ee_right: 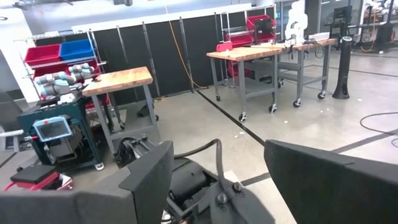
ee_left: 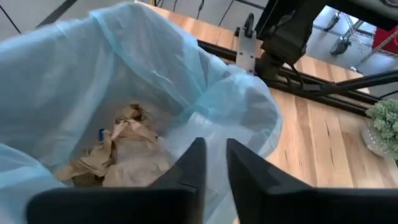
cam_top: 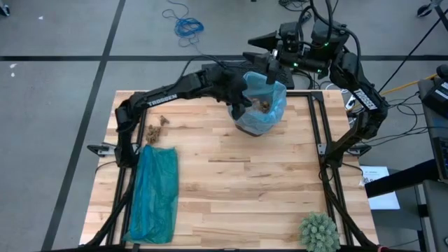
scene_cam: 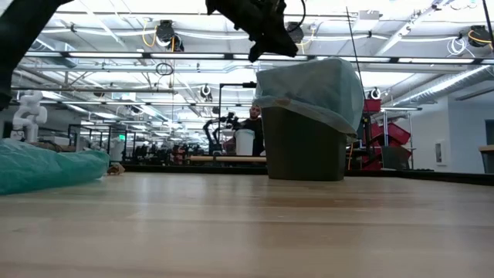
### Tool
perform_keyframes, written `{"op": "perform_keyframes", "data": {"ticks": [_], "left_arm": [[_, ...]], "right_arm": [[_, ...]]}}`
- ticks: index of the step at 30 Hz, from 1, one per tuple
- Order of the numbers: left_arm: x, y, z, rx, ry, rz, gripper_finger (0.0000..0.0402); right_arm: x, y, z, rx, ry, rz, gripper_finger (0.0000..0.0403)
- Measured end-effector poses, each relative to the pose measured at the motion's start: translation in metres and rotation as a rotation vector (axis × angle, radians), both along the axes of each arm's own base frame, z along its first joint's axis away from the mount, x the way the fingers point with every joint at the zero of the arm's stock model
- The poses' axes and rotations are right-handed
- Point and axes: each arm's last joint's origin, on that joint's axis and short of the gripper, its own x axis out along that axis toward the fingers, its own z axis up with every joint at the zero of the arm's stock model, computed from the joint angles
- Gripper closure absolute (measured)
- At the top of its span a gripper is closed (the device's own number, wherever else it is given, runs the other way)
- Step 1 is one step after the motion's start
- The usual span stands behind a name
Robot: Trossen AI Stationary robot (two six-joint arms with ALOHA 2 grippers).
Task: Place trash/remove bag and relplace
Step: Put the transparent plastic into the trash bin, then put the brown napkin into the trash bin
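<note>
Nearest the low camera, bare wooden counter is seen, with a teal-green plastic bag lying flat along the left edge, its long axis running from the near edge toward the far edge. Beyond that bag's far end, near the far-left corner, a few loose brown scraps are scattered. At the middle of the far edge a small dark bin stands upright, lined with the pale blue bag, whose mouth faces straight up and whose rim is folded down over the outside of the bin. Inside the liner, crumpled brown paper trash is seen resting at the bottom. The left pincer is held just above the open mouth of the liner, pointing down into it; its fingers are parted by only a narrow gap and nothing is gripped between them. The right pincer is raised above the far edge behind the bin, aimed out at the room rather than at the counter; its fingers are spread wide and nothing is held. A spiky green ball is set at the near edge, toward the near-right corner, well apart from the bin. In the room beyond, a person is seated behind the bin.
</note>
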Motion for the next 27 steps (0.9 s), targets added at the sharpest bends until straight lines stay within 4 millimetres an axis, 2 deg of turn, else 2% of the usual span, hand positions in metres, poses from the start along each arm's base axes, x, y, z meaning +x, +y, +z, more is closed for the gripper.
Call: {"op": "perform_keyframes", "data": {"ticks": [4,7,11,15,17,19,23,25,27], "left_arm": [[-0.012,0.004,0.012,0.010,-0.016,0.024,0.0281],[-0.033,0.007,0.030,0.027,0.021,0.050,0.0254],[-0.082,0.007,0.054,0.075,0.268,0.250,0.0251],[-0.130,-0.003,0.060,0.138,0.609,0.415,0.0270],[-0.143,-0.004,0.055,0.122,0.704,0.469,0.0282],[-0.151,-0.005,0.046,0.087,0.712,0.502,0.0296],[-0.181,-0.002,0.013,0.023,0.843,0.540,0.0337],[-0.196,0.000,-0.009,-0.015,0.883,0.566,0.0363],[-0.207,0.002,-0.029,-0.070,0.839,0.575,0.0390]], "right_arm": [[0.001,0.002,-0.001,0.002,0.006,0.007,0.0158],[0.001,0.002,-0.001,-0.004,0.008,0.007,0.0158],[0.001,0.001,-0.001,-0.004,0.010,0.006,0.0158],[0.001,0.001,-0.002,-0.025,0.026,0.005,0.0158],[0.001,0.001,-0.002,-0.025,0.031,0.006,0.0158],[0.000,0.001,-0.004,-0.033,0.048,0.005,0.0158],[-0.001,-0.003,-0.013,-0.009,0.136,-0.023,0.0167],[0.000,-0.007,-0.024,0.023,0.239,-0.069,0.0187],[0.004,-0.013,-0.039,0.059,0.363,-0.131,0.0221]]}}
